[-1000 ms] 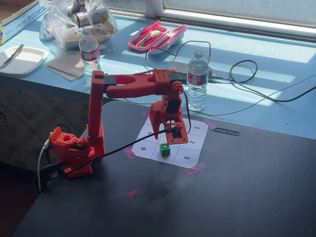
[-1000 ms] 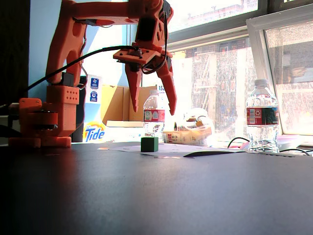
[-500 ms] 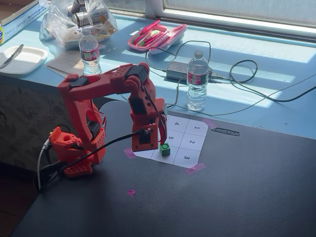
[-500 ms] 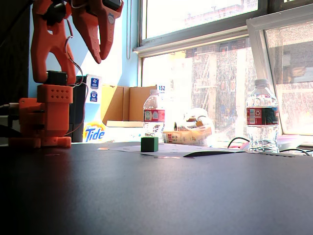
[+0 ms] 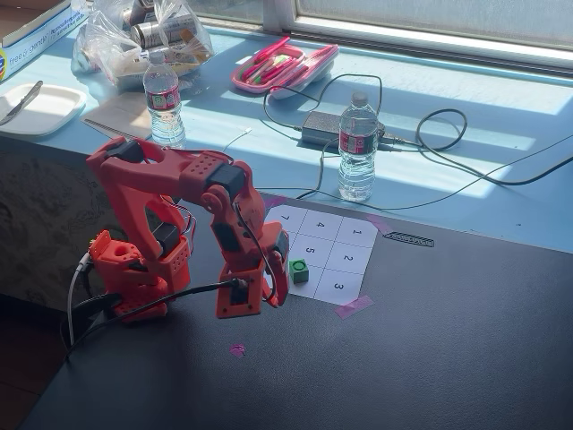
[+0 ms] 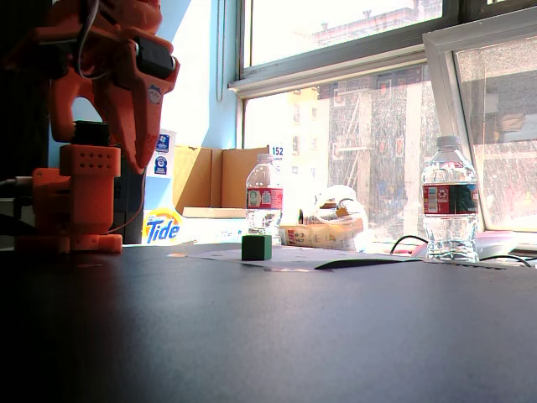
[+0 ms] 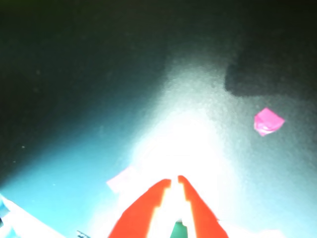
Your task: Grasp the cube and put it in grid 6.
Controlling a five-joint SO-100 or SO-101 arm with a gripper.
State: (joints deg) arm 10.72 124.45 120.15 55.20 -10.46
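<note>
The cube sits on the numbered sheet, roughly on grid 6 — its digit is hidden. My claw hangs just beside it, empty, fingers nearly together in the wrist view. Placing looks done — next, I back away.

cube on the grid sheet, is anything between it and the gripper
Nothing visible. In a fixed view the cube sits alone on the numbered sheet, just right of the gripper, which hangs beside it with no object in the gap. The water bottles stand well behind the sheet, out of the way.
</note>
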